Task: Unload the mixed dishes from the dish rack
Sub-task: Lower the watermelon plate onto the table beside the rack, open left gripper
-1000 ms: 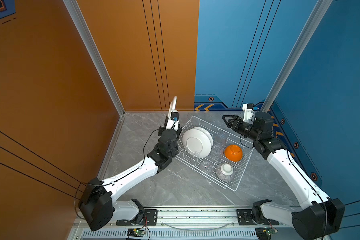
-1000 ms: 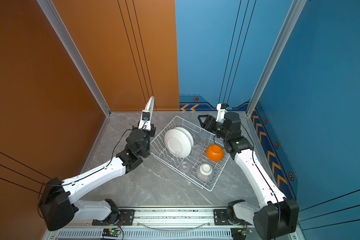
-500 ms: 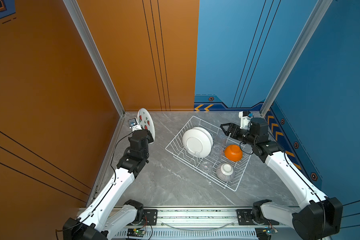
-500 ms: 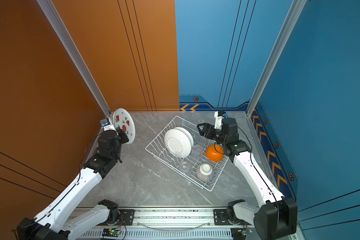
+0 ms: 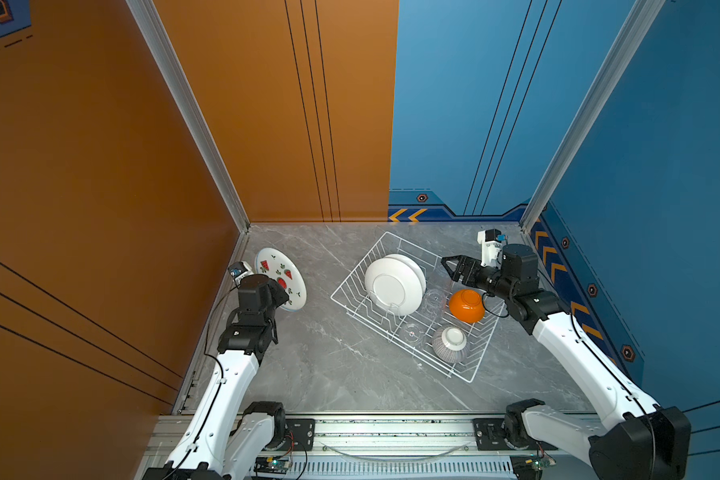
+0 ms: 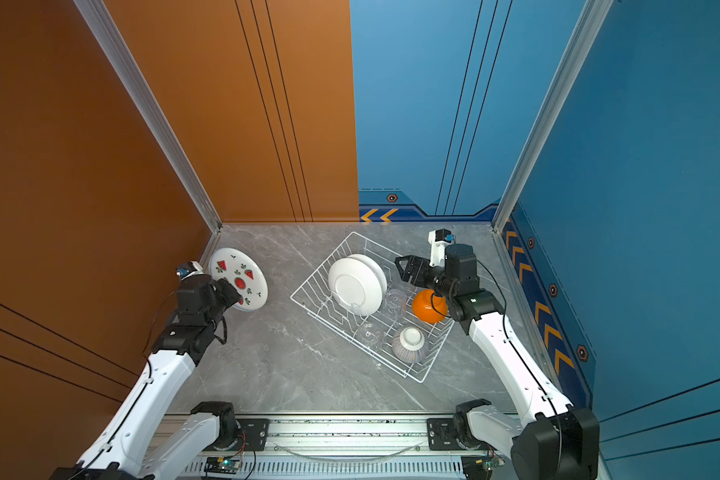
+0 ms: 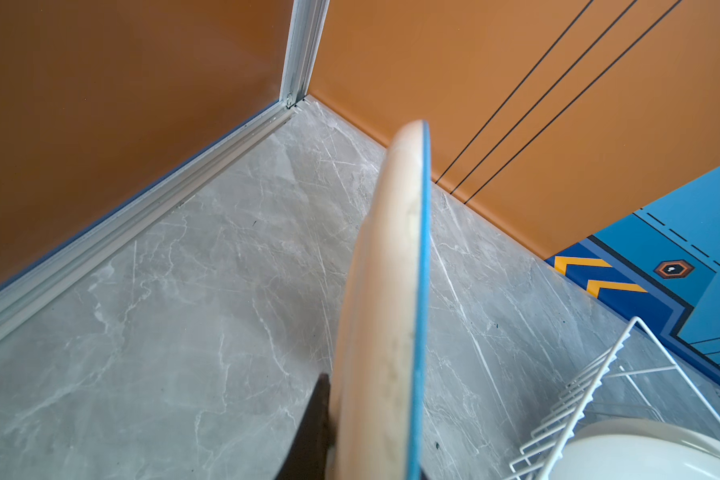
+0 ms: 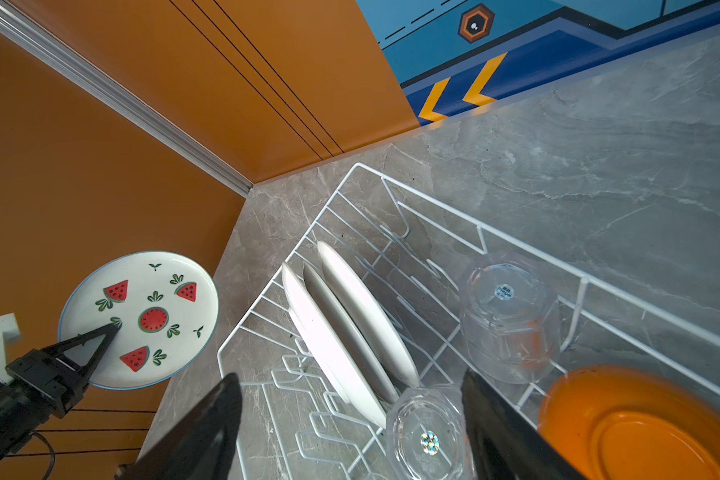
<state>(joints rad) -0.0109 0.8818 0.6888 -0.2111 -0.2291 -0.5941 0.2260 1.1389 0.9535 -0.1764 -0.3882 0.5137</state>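
The white wire dish rack (image 5: 356,267) (image 6: 321,264) sits right of the middle. White plates (image 5: 393,284) (image 8: 341,328) stand on edge in it, beside clear tumblers (image 5: 434,298) (image 8: 506,307), an upturned orange bowl (image 5: 466,305) (image 8: 641,428) and an upturned grey-striped bowl (image 5: 449,343). My left gripper (image 5: 281,291) is shut on the watermelon plate (image 5: 279,278) (image 6: 238,279) (image 7: 387,311) and holds it tilted above the table by the left wall. My right gripper (image 5: 454,268) (image 8: 350,374) hangs open over the rack's far side, above a tumbler (image 8: 427,432), touching nothing.
The orange wall (image 5: 142,249) stands close behind the left gripper. The blue wall (image 5: 641,270) is just right of the right arm. Grey marble table (image 5: 329,365) lies between plate and rack. A metal rail (image 5: 391,428) runs along the front edge.
My left arm has swung the watermelon plate from the rack's left rim over to the left wall and tilted it face up. My right gripper has opened wider and dropped towards the rack.
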